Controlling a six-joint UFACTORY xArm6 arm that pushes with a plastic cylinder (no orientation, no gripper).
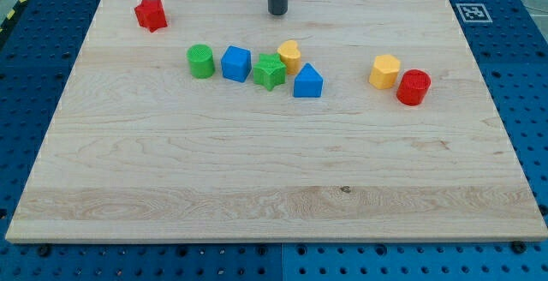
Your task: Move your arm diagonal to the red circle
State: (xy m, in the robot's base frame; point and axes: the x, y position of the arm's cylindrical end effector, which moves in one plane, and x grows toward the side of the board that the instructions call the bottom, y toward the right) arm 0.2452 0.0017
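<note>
The red circle (413, 86) is a round red block at the view's right, touching a yellow hexagon block (385, 71) on its upper left. My tip (278, 12) is the lower end of the dark rod near the view's top centre, far up and left of the red circle. It stands above the middle cluster and touches no block.
The wooden board (257, 187) lies on a blue pegboard. A red star (151, 13) sits at the top left. In the middle stand a green cylinder (201, 61), blue cube (236, 62), green star (270, 72), yellow heart (289, 56) and blue wedge-topped block (307, 81).
</note>
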